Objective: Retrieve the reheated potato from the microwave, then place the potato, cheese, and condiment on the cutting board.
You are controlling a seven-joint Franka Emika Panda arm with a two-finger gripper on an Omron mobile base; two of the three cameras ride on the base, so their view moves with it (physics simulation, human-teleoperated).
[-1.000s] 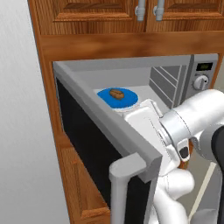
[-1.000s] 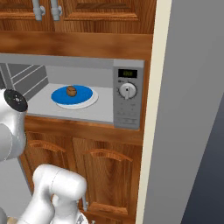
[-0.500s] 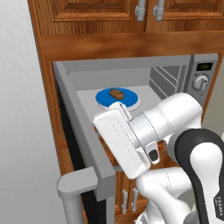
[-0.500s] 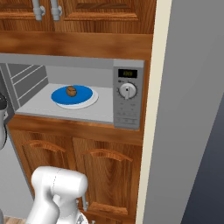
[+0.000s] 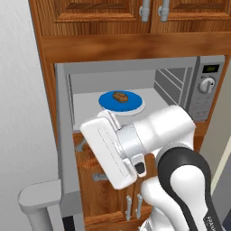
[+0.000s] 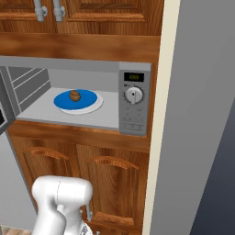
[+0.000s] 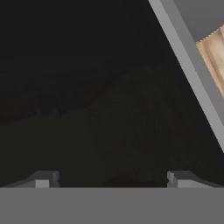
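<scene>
Microwave (image 5: 135,90) door hangs open in the left base view. Potato (image 5: 119,96) sits on a blue plate (image 5: 135,104) near the middle of the microwave floor, knob panel to its right. The white arm crosses in front, below the plate; its hand is in plain view.

Right base view: same potato (image 6: 75,95) on the plate (image 6: 87,103), left of the microwave's knob (image 6: 133,95) and green display. Door edge (image 6: 3,114) just clips in at the far left.

Hand view: gripper (image 7: 111,180) has its two fingertips (image 7: 43,179) spread wide, nothing between them. It faces dark glass, with a grey frame strip (image 7: 188,61) of the microwave door running diagonally at the right.

Risks:
- Hand is pointed at the door, not the cavity. Swinging round to the potato could clip the door edge or the microwave's front lip.
- Potato is small and round; a grip off-centre could roll it off the plate.

Hard to tell: how near the fingertips are to the glass. Cheese, bottle and cutting board are outside these frames.
</scene>
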